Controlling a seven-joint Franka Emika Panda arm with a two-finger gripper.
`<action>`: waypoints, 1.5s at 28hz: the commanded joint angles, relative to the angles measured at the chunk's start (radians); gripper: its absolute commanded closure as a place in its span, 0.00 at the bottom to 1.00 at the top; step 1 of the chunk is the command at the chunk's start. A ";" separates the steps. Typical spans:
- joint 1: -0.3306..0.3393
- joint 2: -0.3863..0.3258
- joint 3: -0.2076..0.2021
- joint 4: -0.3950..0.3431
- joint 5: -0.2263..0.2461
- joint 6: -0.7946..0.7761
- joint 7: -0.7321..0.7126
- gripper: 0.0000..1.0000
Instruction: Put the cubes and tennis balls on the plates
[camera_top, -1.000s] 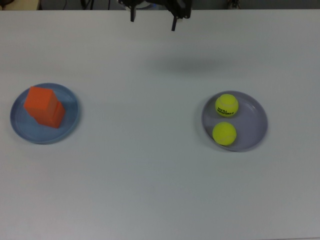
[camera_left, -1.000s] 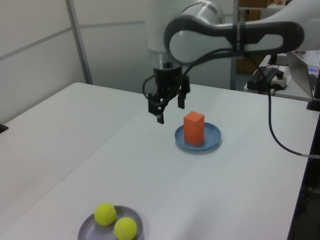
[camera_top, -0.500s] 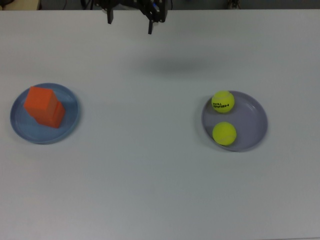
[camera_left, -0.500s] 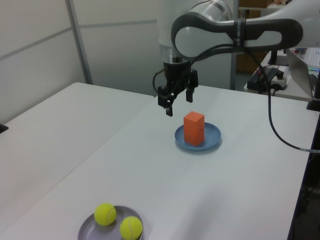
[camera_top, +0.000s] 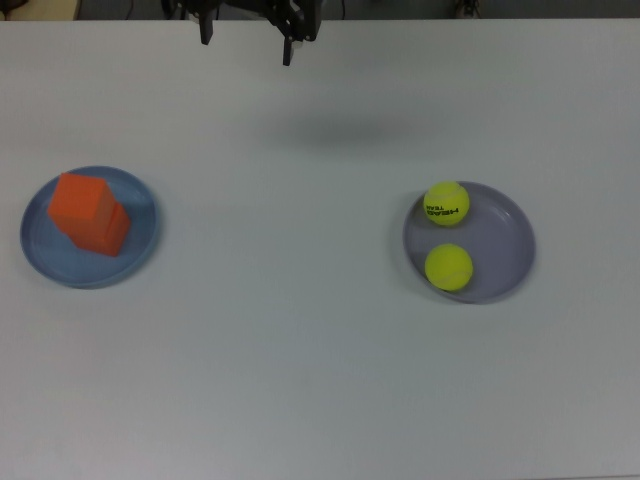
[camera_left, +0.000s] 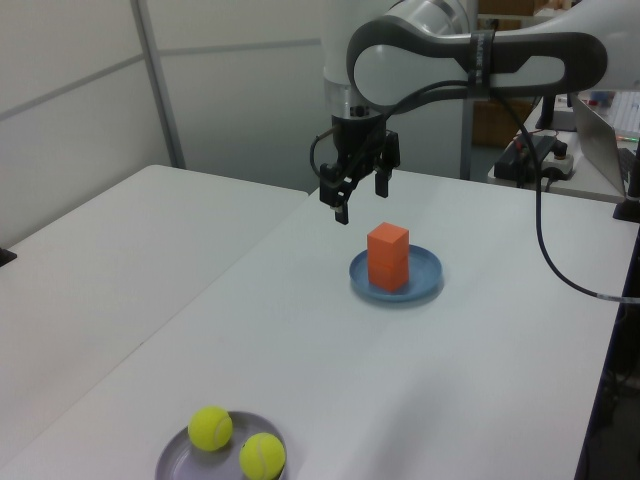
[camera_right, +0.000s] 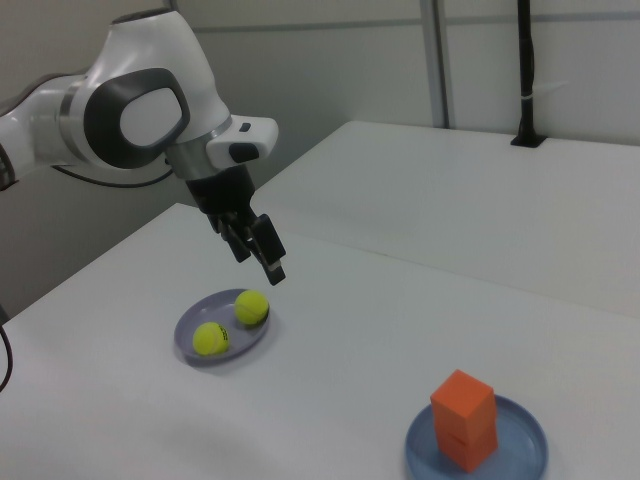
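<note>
Two orange-red cubes (camera_top: 88, 212) stand stacked on the light blue plate (camera_top: 40, 262) at the top view's left; the stack (camera_left: 388, 256) (camera_right: 463, 419) is upright. Two tennis balls (camera_top: 446, 203) (camera_top: 448, 267) lie side by side on the lavender plate (camera_top: 510, 240) at the top view's right. In the right view the balls (camera_right: 251, 307) (camera_right: 210, 339) rest on the plate (camera_right: 188, 318). My gripper (camera_top: 247, 42) (camera_left: 360, 197) (camera_right: 258, 252) hangs open and empty, well above the table near its far edge, apart from both plates.
A black cable (camera_left: 548, 250) loops down from the arm at the left view's right. A laptop (camera_left: 605, 130) and power strip sit on a side desk behind. A dark pole (camera_right: 524, 70) stands at the far table's edge in the right view.
The gripper has moved toward the top view's left, toward the blue plate's side. The lettered tennis ball rolled slightly toward the plate's rim, then stopped.
</note>
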 joint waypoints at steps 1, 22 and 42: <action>0.000 -0.013 -0.032 0.008 0.053 0.014 -0.035 0.00; 0.000 -0.013 -0.037 0.015 0.053 -0.062 -0.199 0.00; 0.002 -0.010 -0.031 0.015 0.053 -0.086 -0.254 0.00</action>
